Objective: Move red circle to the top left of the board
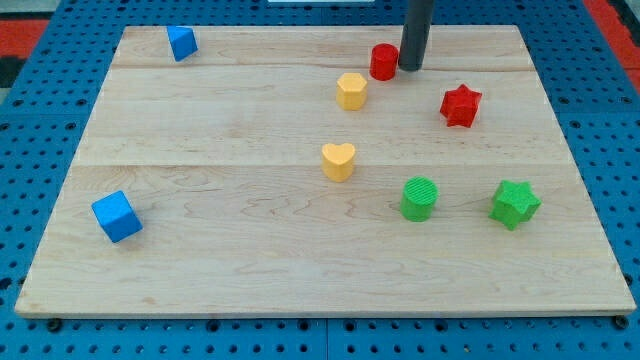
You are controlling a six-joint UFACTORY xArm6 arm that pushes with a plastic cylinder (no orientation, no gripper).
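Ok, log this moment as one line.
tip right of red circle, apparently touching | yellow block on circle's lower left | top-left blue block

Bare board (260,60) left of red circle (384,62)

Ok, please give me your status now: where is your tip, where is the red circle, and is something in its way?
My tip just right of red circle, near the top edge. Yellow hexagon block close at its lower left. Blue block sits in the top left.
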